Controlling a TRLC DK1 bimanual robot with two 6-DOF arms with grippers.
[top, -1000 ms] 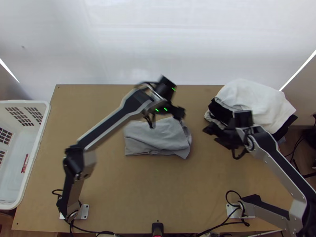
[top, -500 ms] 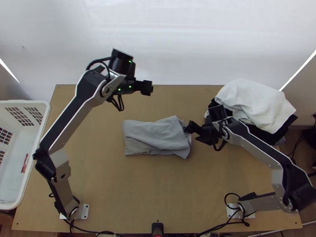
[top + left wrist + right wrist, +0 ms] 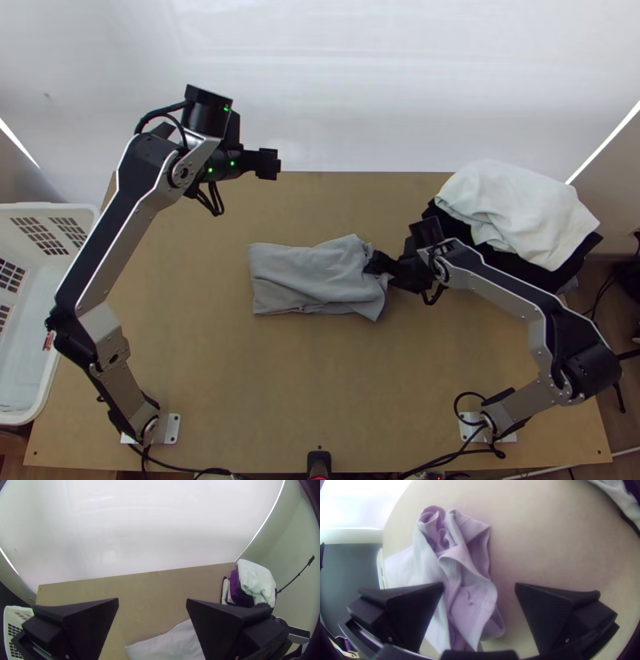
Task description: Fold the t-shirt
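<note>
While the shirt [image 3: 308, 280] lies beside the right gripper [image 3: 376, 268], a pile stands close behind that gripper, toward the right and the table's [image 3: 264, 384] far edge: white cloth [image 3: 516, 208] over dark cloth [image 3: 532, 270]. In the top view, the gripper's housing overlaps the dark cloth's edge, so the pile crowds it on that side. The basket [image 3: 48, 206] is well off to the left of both grippers and nearer the robot than the left gripper [image 3: 270, 164]. Beyond the left gripper rises a white screen [image 3: 320, 72].

The shirt is folded into a long bundle. Its right end, wrinkled and loosely bunched, lies at the right gripper's fingertips, and the rest runs away to that gripper's left. The right gripper's fingers are spread wide, one over the cloth, the other over the table past the shirt's end; I can't tell whether they touch it. From the left gripper, the shirt lies toward the robot and partly to the right, with table between. The left gripper's fingers are also spread wide, over the table's far edge.
</note>
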